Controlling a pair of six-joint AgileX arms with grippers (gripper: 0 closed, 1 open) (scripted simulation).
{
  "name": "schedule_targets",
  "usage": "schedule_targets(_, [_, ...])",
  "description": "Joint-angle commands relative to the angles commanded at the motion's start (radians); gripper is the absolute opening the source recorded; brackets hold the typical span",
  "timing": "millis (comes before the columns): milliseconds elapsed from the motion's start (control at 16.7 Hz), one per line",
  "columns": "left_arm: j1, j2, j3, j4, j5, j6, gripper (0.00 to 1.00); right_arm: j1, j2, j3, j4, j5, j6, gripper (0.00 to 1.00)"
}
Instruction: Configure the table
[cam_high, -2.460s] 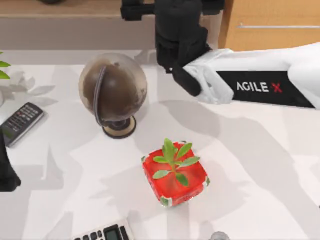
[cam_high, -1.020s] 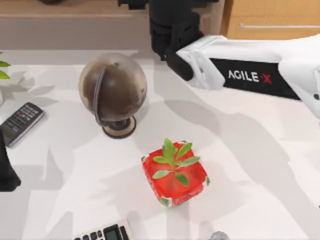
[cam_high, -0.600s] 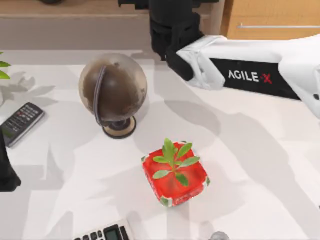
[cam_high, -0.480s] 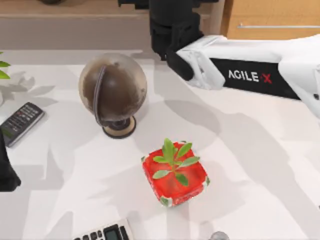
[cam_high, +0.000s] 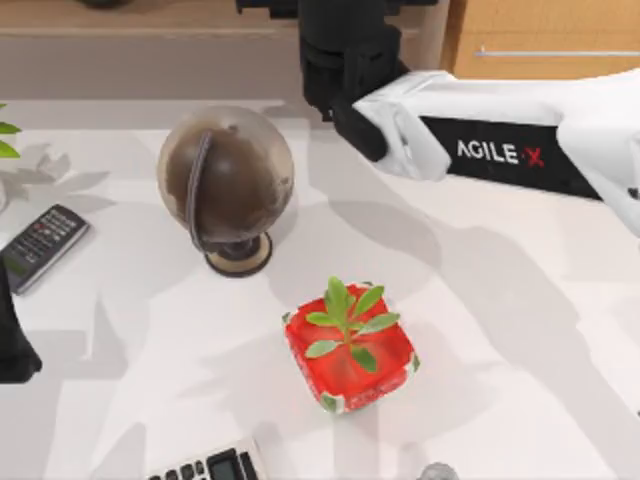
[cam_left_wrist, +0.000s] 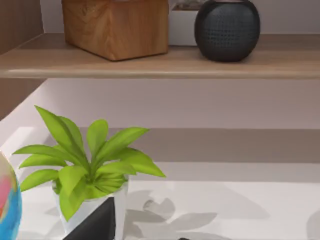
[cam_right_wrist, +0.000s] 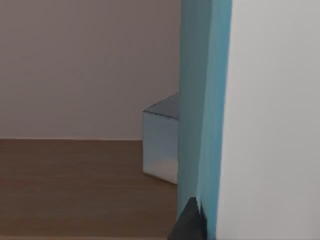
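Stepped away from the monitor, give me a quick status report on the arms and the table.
Right arm reaching over the table's far edge toward the shelf. Left arm parked at the left edge. Globe, red potted plant, remote standing on the table.

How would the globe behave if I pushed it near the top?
The globe looks top-heavy: a wide ball over a much smaller round base, so it would probably tip rather than slide. The ball might also spin inside its arc. A push low at the base seems safer.
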Motion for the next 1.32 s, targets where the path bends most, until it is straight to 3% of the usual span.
schedule_targets(480, [0.000,0.000,0.000,0.000,0.000,0.000,1.00,0.048,-0.129,-0.163,0.030,0.048,0.001,0.00])
schedule_targets(840, [0.000,0.000,0.000,0.000,0.000,0.000,1.00,0.045,-0.135,-0.171,0.029,0.038,0.008,0.00])
schedule_targets(1080, [0.000,0.000,0.000,0.000,0.000,0.000,1.00,0.036,-0.238,-0.296,0.027,-0.087,0.083,0.00])
schedule_targets(1320, [0.000,0.000,0.000,0.000,0.000,0.000,1.00,0.003,-0.419,-0.519,0.027,-0.316,0.237,0.00])
